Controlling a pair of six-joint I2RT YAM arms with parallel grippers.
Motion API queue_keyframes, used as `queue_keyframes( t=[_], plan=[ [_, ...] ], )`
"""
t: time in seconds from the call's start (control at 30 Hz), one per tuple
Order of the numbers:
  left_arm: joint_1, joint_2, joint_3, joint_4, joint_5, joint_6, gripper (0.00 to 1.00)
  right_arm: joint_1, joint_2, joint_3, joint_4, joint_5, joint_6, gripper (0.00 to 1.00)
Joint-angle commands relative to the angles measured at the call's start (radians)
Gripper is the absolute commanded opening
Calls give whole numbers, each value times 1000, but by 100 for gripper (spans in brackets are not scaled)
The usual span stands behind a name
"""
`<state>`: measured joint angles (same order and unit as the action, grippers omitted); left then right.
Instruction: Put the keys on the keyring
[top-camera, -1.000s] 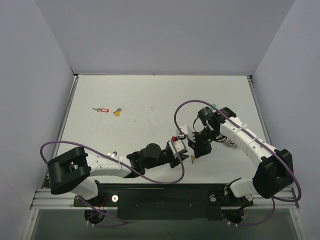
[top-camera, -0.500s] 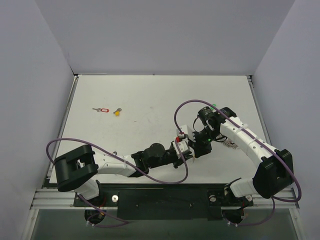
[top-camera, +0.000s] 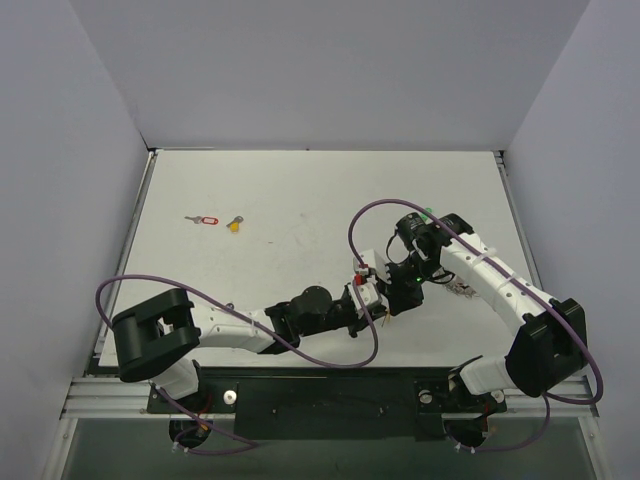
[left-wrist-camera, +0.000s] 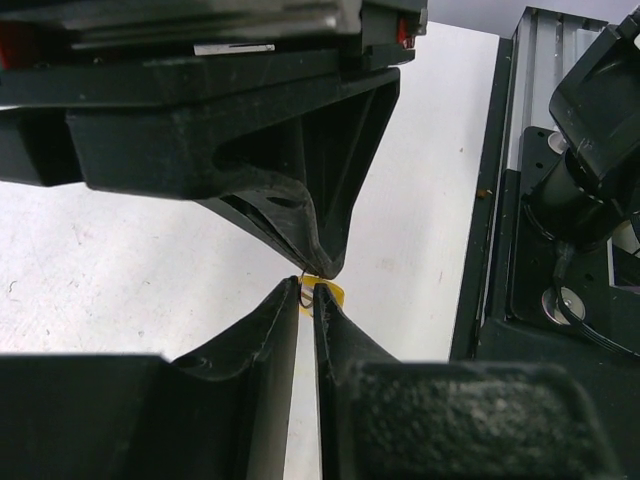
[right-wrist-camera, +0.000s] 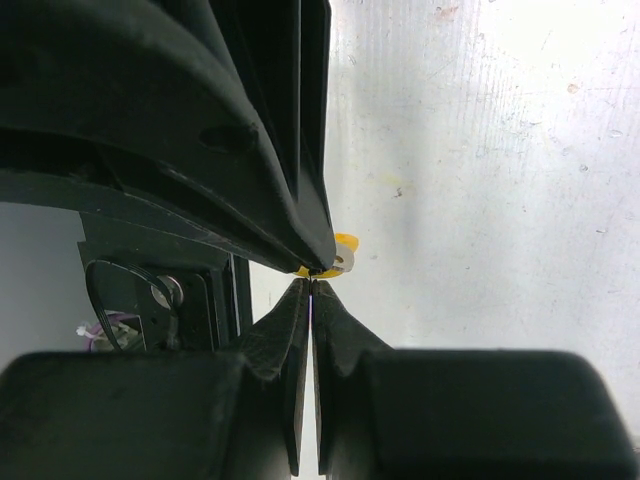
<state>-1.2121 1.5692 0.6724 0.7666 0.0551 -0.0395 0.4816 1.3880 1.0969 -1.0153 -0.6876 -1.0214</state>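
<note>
Your left hand (left-wrist-camera: 308, 298) has slid in across the counter (top-camera: 300, 190) until its tips meet the right hand (right-wrist-camera: 312, 288), and its fingers have drawn in from a moderate spread to a thin slit. The right hand has not moved and stays pinched tight. The yellow key (right-wrist-camera: 342, 256) pokes out right at its tips, so that hand looks to be the one holding it. The left fingers now bracket the same yellow head, but neither wrist view lets you tell whether they already bite on it or only flank it. Read this as a handover or regrip of one key, not threading yet. What appears to be the keyring (top-camera: 459, 288) lies on the counter a little to the right of the right hand, beside its forearm and in neither hand. A red-tagged key (top-camera: 205, 219) and a second yellow key (top-camera: 235, 224) lie well away from the right hand, toward the far left.
</note>
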Motion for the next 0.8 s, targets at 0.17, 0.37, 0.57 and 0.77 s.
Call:
queue_keyframes(
  t=[0.17,0.37,0.57,0.77],
  plan=[
    [-4,11,53,23,45,12,4,8,3,29,-60,-23,-5,0],
    [-4,8,50,23,52,12,0,8,3,29,-62,-27,-5,0],
    [-3,-23,-16,110,-29,-36,0,-6,2,35,-58,-53,12,18],
    [22,-93,-184,429,-152,-192,0,-87,-58,70,-78,-131,26,42]
  ],
)
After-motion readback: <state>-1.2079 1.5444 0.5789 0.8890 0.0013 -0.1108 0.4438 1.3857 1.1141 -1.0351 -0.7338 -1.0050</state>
